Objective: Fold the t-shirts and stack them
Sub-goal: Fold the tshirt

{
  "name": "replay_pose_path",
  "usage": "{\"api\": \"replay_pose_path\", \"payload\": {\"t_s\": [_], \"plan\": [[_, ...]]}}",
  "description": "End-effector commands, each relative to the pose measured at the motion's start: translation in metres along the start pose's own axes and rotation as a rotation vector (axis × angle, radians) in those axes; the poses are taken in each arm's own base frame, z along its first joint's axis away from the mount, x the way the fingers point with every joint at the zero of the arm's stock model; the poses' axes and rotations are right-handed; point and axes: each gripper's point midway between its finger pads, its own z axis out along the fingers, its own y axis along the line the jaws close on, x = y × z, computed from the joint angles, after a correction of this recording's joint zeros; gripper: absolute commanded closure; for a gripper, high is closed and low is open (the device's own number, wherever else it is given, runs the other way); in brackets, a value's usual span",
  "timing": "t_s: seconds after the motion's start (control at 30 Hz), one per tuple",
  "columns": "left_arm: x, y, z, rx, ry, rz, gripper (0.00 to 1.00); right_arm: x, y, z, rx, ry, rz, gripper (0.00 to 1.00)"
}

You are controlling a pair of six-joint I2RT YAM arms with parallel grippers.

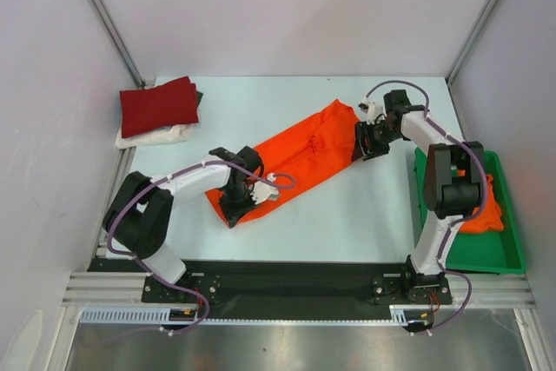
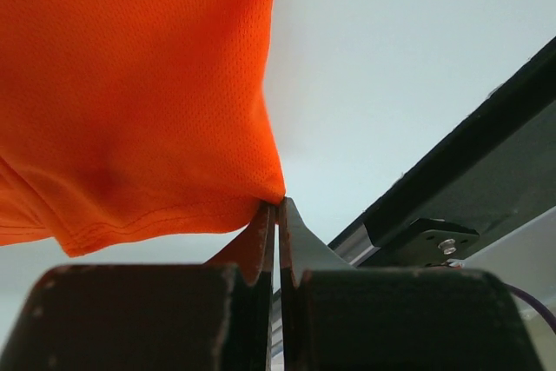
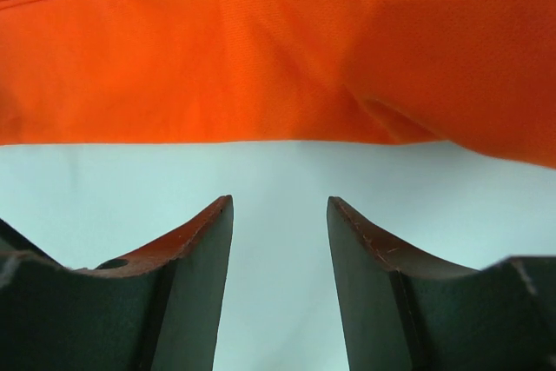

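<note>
Orange t-shirt (image 1: 300,155): laid as a long narrow strip, diagonal across the tabletop (image 1: 347,215), between the two arms. Appears already folded lengthwise; judged ready for the end-to-end fold.

Left tool (image 2: 276,215): clamped tight on the near hem corner of the strip, cloth pinched at the very tips. Grips at the corner so that the whole end can follow when carried over.

Right tool (image 3: 280,206): spread to a moderate gap, low over bare tabletop just short of the far end's edge, not touching cloth. Placed square to that edge, presumably to slide on and take a matching hold.

Dark red t-shirt (image 1: 158,103): folded, resting on a folded white t-shirt (image 1: 155,135) at the far left corner; likely destination of the stack.

Green bin (image 1: 514,254): at the right, holding further orange cloth (image 1: 488,206) awaiting handling.
</note>
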Motion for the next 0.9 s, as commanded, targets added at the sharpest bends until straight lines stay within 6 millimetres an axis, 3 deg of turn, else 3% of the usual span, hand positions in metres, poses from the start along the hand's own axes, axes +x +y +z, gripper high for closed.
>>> {"api": "replay_pose_path", "payload": {"t_s": [0.0, 0.33, 0.47, 0.5, 0.7, 0.73, 0.87], "plan": [[-0.016, -0.004, -0.012, 0.012, -0.036, 0.002, 1.0, -0.01, -0.015, 0.012, 0.029, 0.003, -0.016, 0.47], [-0.014, -0.015, -0.009, 0.022, -0.013, 0.037, 0.99, -0.023, -0.04, 0.044, 0.052, 0.029, -0.025, 0.47], [-0.016, -0.026, -0.003, 0.037, 0.002, 0.083, 0.99, -0.044, -0.045, 0.058, 0.05, 0.004, -0.044, 0.47], [-0.018, -0.029, -0.002, 0.042, 0.004, 0.091, 1.0, -0.058, -0.045, 0.058, 0.053, -0.025, -0.057, 0.47], [-0.05, -0.055, 0.008, 0.089, 0.016, 0.182, 1.0, -0.091, -0.044, 0.091, 0.042, -0.055, -0.1, 0.46], [-0.053, -0.059, 0.012, 0.101, 0.035, 0.196, 1.0, -0.106, -0.042, 0.09, 0.043, -0.086, -0.116, 0.46], [-0.086, -0.071, 0.011, 0.121, 0.012, 0.229, 1.0, -0.126, -0.047, 0.109, 0.034, -0.121, -0.116, 0.46]]}}
